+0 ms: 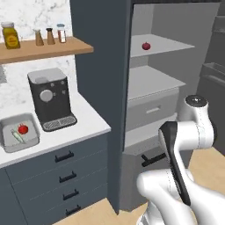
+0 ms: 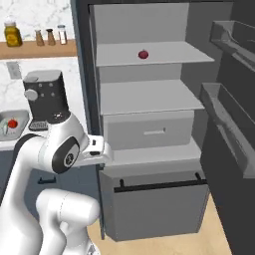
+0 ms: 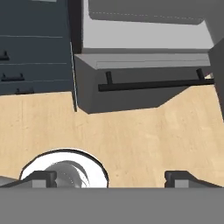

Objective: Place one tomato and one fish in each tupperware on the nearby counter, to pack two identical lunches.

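A tupperware (image 1: pixel 9 143) sits at the left on the white counter (image 1: pixel 90 121), holding one tomato (image 1: pixel 23 128) and a pale fish (image 1: pixel 16 136). In the right base view the same tupperware (image 2: pixel 19 130) lies at the far left edge with its tomato (image 2: pixel 13 123) inside. Another tomato (image 1: pixel 146 45) rests alone on the upper shelf of the open fridge (image 2: pixel 143 54). My gripper (image 3: pixel 109 177) is open and holds nothing. It hangs low in front of the fridge and points down at the wooden floor, far from both tomatoes.
A black coffee machine (image 1: pixel 49 97) stands right of the tupperware. A wooden wall shelf (image 1: pixel 48 47) carries jars and shakers. The fridge's door (image 2: pixel 234 134) stands open at right, and its bottom drawer has a black bar handle (image 3: pixel 153 83). Dark drawers (image 1: pixel 66 176) lie under the counter.
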